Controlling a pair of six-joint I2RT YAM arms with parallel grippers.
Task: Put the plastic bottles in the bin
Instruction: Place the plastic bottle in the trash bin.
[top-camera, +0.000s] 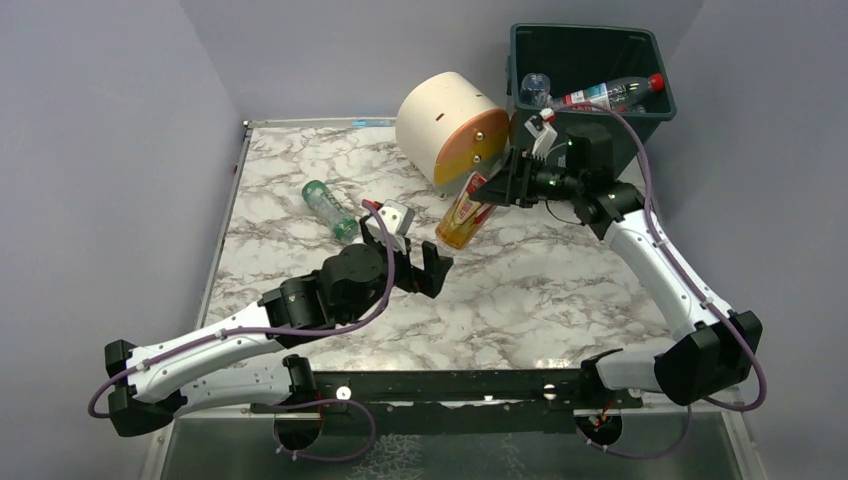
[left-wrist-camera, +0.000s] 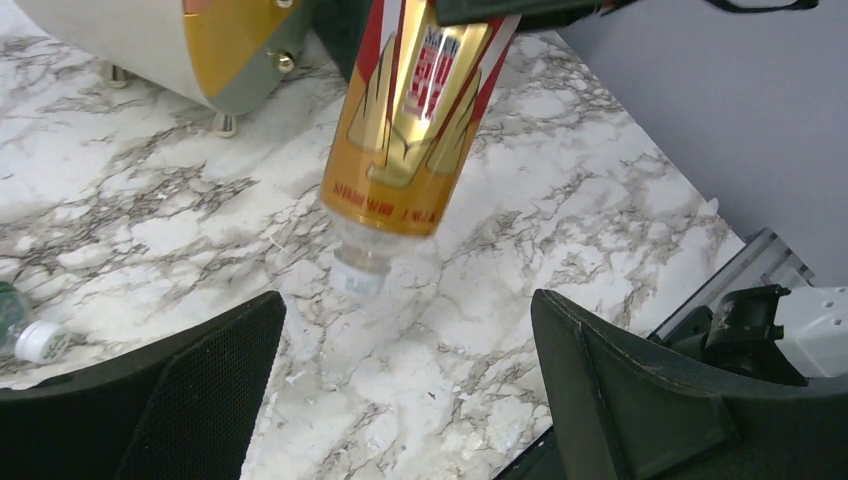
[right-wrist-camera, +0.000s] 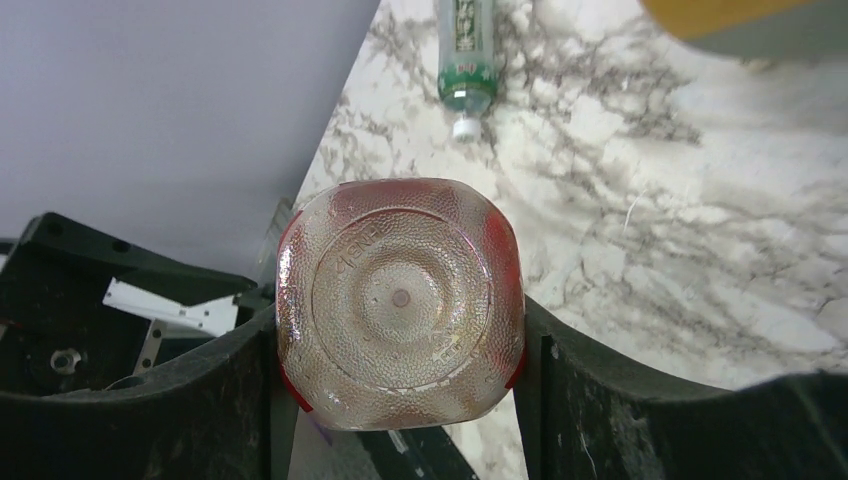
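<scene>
While the left hand (top-camera: 426, 268) stands open, the right hand (top-camera: 492, 190) clamps the orange bottle (top-camera: 462, 222) only at its base, so it may slip before the bin (top-camera: 648, 128).

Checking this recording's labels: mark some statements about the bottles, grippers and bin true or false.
1. The right gripper holds the orange bottle. True.
2. That bottle hangs upright. False: its cap points down.
3. The left gripper grips the green bottle. False: it is open and empty; the green bottle lies on the table.
4. A red-capped bottle lies in the bin. True.
</scene>
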